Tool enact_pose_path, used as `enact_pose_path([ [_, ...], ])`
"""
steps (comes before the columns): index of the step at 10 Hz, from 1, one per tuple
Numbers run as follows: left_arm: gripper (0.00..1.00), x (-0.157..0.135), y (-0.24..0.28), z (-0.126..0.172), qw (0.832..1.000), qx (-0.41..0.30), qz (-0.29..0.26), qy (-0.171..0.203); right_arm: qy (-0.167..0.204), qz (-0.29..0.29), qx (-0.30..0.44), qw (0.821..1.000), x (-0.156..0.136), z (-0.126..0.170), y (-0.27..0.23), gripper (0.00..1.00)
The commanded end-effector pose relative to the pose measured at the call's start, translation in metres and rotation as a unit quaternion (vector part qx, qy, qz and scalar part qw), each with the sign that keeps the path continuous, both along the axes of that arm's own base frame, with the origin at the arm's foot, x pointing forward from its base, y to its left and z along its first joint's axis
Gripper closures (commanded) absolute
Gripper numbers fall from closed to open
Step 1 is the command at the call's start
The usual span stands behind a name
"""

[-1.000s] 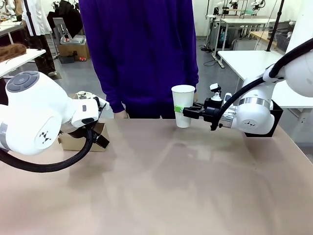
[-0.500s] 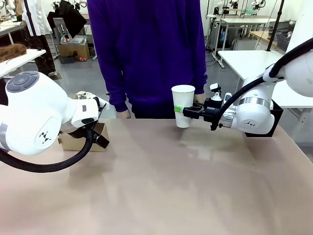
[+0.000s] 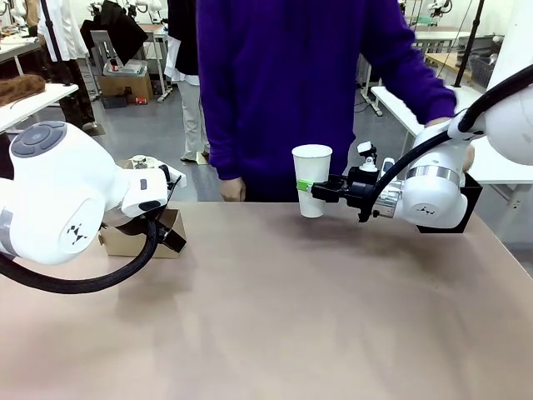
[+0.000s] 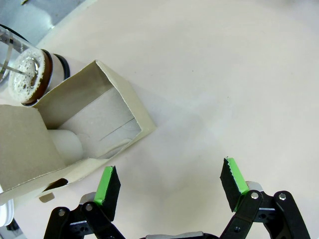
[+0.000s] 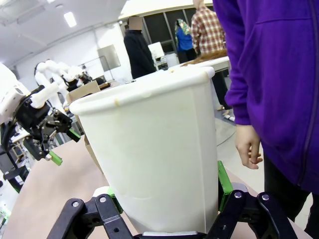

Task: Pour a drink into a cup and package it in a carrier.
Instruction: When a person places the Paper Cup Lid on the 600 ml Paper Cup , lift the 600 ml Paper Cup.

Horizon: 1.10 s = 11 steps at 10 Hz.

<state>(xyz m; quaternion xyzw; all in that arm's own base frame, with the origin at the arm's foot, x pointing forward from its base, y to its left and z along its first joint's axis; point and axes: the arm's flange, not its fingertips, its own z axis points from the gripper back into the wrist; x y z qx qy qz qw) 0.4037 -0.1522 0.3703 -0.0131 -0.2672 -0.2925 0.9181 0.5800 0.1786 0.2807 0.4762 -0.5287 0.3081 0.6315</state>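
— Only the person (image 3: 291, 83) has moved, sliding right along the far edge; both arms are as before.
— And the cup (image 3: 312, 171)?
— Upright, far right of centre, clamped in the right gripper (image 3: 312, 190).
— The left gripper (image 4: 170, 183)?
— Jaws apart over bare table (image 4: 224, 89), far left. The carrier (image 4: 75, 97) is just beside one pad, and the drink (image 4: 30, 74) is beyond it.

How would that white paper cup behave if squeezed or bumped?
The white paper cup looks thin-walled, so a hard squeeze from the green pads would probably dent it. Tall and narrower at its base, it likely tips easily. Its contents are hidden, so its weight is unclear.
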Motion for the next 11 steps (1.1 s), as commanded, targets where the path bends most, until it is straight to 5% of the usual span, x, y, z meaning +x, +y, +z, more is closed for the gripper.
enact_pose_path([
  [1,0.00,-0.0003,0.0002,0.0002,1.000,-0.001,0.000,0.000,-0.001,-0.003,-0.003,1.000,-0.0027,0.0049,0.0004,0.20],
  [11,0.00,-0.0003,0.0002,0.0002,1.000,-0.001,0.000,0.000,-0.001,-0.003,-0.003,1.000,-0.0027,0.0049,0.0004,0.20],
])
